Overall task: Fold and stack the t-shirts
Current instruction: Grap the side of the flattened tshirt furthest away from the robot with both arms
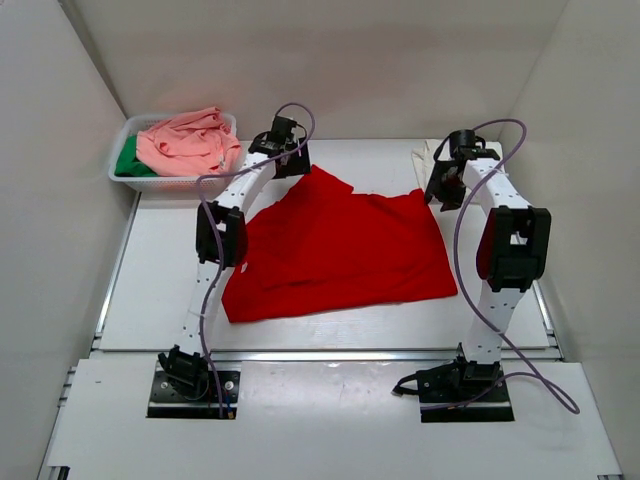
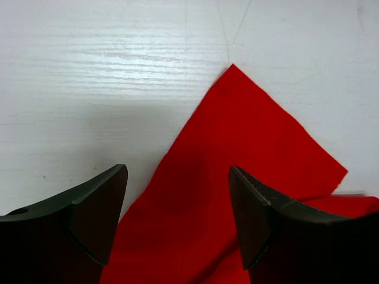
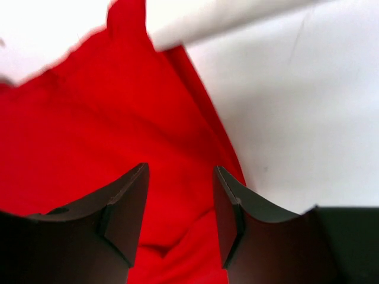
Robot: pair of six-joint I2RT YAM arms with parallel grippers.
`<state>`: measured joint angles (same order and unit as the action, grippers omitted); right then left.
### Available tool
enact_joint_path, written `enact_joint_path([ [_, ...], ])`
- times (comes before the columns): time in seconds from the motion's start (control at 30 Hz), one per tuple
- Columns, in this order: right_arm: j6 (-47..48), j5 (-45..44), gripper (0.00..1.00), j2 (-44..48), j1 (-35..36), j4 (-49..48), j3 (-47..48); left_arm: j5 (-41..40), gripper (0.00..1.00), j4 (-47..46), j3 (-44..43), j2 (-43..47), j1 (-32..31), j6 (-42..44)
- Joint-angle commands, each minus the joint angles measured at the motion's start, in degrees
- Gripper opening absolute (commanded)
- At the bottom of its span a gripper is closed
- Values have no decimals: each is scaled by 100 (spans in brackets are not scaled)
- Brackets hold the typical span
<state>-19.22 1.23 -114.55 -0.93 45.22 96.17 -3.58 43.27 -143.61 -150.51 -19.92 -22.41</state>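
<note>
The red t-shirt [image 1: 340, 250] lies spread out on the middle of the white desk [image 1: 170, 290], between the two arms. It is mostly flat, with a few shallow creases. Its far left part runs up to a point near the left arm's wrist, its far right corner reaches toward the right arm's wrist, and its near edge runs slanted across the desk.

The left pincer [image 1: 290, 160] is over that far left point of the shirt. In the left wrist view the pincer [image 2: 177, 167] stands wide, with nothing between its fingers. The red cloth [image 2: 237, 177] lies below them, a corner of it pointing away onto bare desk.

The right pincer [image 1: 443, 190] is at the far right corner of the shirt. In the right wrist view the pincer [image 3: 181, 167] is parted about halfway, narrower than the left one. Red cloth [image 3: 89, 130] fills the view beyond the gap and nothing is pinched between the fingers. Whether the tips touch the cloth I cannot tell.

Just beyond the right wrist, at the far edge of the desk, lies the cream-white t-shirt [image 1: 427, 157], partly hidden by the arm. At the far left corner stands a white mesh basket [image 1: 125, 150]. The salmon-pink t-shirt [image 1: 190, 140] is heaped in it and spills over its right rim, and the green t-shirt [image 1: 128, 160] is tucked in at the left end beside the pink one.
</note>
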Motion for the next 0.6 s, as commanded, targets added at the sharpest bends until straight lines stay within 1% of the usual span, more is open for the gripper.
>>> enact_joint_path([
  [0.0, 68, 62, 45, -224, -102, -267, 262, 191, 82, -74, -13, -81, -134, 96],
  [0.1, 78, 121, 45, -183, -120, -371, 192, 332, 86, 38, -293, -373, -204, 90],
  [0.17, 68, 155, 45, -174, -203, -415, 60, 618, 85, 41, -301, -425, -204, 70],
  [0.2, 60, 173, 45, -188, -221, -432, 59, 684, 83, 57, -245, -457, -228, 94],
  [0.27, 45, 172, 45, -173, -246, -482, -3, 819, 73, 41, -134, -469, -253, 143],
  [0.3, 56, 212, 45, -158, -273, -495, -33, 810, 62, 64, -102, -492, -250, 180],
  [0.33, 44, 219, 45, -162, -269, -519, -52, 814, 46, 97, -82, -481, -294, 155],
  [0.43, 87, 173, 45, -226, -310, -581, -109, 858, 13, 104, -153, -543, -312, 164],
  [0.5, 42, 68, 45, -257, -312, -668, -53, 979, 1, 51, -156, -569, -249, 33],
  [0.57, 17, -18, 44, -349, -318, -758, 17, 1011, 0, 4, -156, -505, -168, -83],
])
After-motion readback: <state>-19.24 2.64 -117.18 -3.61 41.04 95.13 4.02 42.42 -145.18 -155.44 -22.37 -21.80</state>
